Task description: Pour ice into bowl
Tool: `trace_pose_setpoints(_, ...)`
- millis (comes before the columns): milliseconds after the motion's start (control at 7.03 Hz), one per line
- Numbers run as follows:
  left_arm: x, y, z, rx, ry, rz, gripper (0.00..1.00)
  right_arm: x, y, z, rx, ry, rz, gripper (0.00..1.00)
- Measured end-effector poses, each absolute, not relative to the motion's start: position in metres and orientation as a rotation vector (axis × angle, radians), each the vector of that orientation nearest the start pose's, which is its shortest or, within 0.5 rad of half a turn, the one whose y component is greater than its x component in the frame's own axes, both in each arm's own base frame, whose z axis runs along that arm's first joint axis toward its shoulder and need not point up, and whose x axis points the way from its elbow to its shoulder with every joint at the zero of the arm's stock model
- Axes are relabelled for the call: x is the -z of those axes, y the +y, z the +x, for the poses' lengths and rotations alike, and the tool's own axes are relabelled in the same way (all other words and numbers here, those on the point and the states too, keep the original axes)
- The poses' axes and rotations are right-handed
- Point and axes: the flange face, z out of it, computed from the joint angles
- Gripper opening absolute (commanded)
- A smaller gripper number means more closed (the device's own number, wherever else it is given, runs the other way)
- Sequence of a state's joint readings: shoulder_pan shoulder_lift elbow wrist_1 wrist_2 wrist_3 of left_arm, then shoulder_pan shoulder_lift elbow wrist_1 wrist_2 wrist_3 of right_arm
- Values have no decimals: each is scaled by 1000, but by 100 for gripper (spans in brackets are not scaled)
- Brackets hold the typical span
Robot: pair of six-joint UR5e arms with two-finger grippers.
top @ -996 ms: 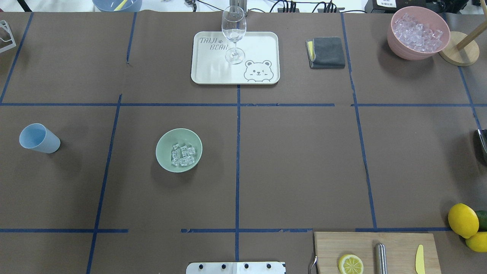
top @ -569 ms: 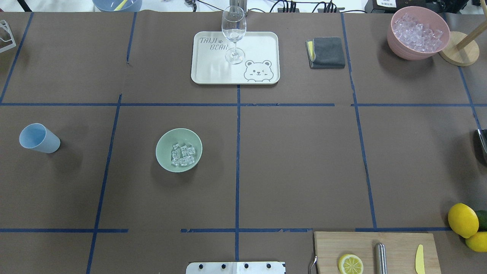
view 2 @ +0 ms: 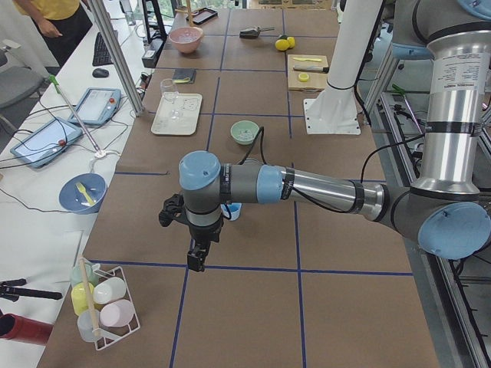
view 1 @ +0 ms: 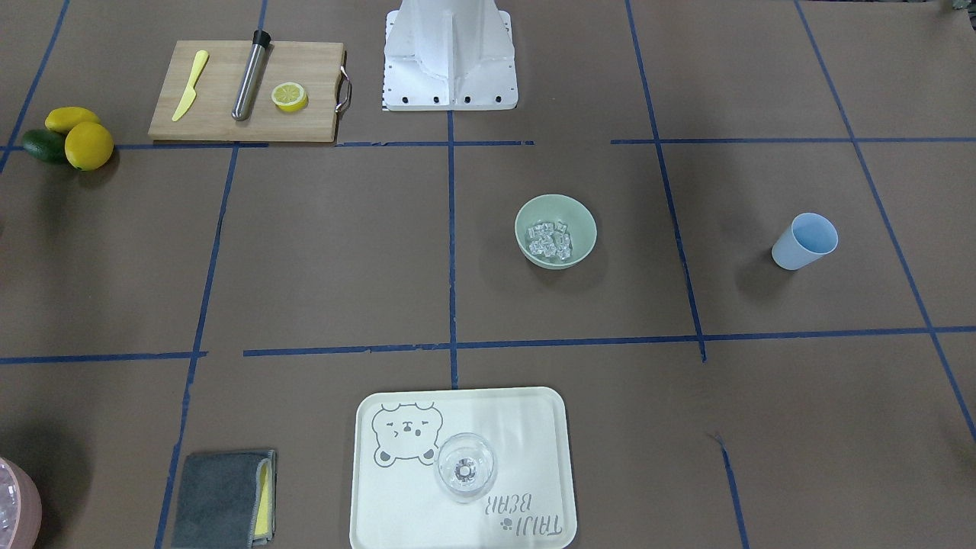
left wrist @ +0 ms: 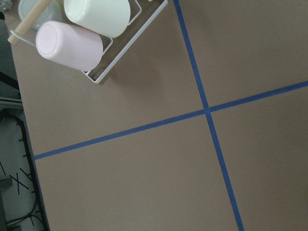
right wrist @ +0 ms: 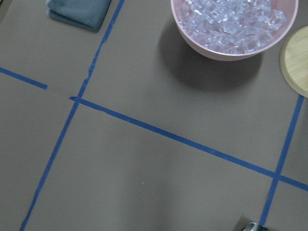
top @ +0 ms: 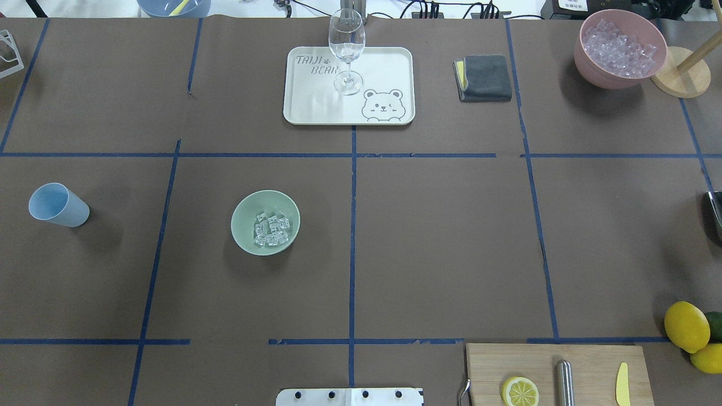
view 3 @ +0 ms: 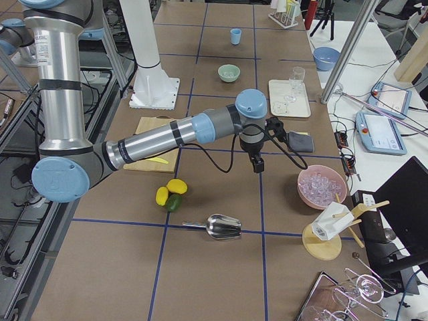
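Observation:
The pale mint-green bowl (top: 243,217) stands upright left of the table's middle and holds a handful of small clear ice cubes (top: 271,230). It also shows in the front view (view 1: 570,210) with the ice (view 1: 550,239) inside. Neither gripper shows in the overhead or front view. In the exterior left view my left gripper (view 2: 197,257) hangs over bare table near the light blue cup (top: 58,204); I cannot tell whether it is open or shut. In the exterior right view my right gripper (view 3: 257,164) hangs over bare table, far from the bowl; I cannot tell its state either.
A pink bowl (top: 584,56) full of ice sits back right, beside a wooden stand (top: 679,73). A wine glass (top: 346,48) stands on a bear tray (top: 383,67). A grey cloth (top: 484,78), a cutting board (top: 586,369), lemons (top: 686,327) and a metal scoop (view 3: 224,227) are around.

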State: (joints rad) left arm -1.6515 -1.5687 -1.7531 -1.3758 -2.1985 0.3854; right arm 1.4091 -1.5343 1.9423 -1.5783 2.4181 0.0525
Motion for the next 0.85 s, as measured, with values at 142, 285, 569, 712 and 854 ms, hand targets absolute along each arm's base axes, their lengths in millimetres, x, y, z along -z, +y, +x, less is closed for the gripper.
trace_pose_setpoints(142, -610, -465, -112, -288, 644, 109, 100, -415, -499, -55, 239, -911, 267, 100)
trace_pose_setpoints(285, -615, -458, -106, -247, 710, 96, 100, -366, -501, -96, 192, -959, 242, 100)
trace_pose_setpoints(569, -615, -452, -99, -178, 807, 113, 100, -278, -486, -198, 160, -1015, 193, 100)
trace_pose_setpoints(712, -611, -454, -98, -180, 812, 136, 100, -244, -468, -263, 143, -999, 190, 100)
trace_pose_setpoints(854, -607, -457, -98, -185, 812, 151, 100, -215, -446, -328, 114, -978, 205, 100)
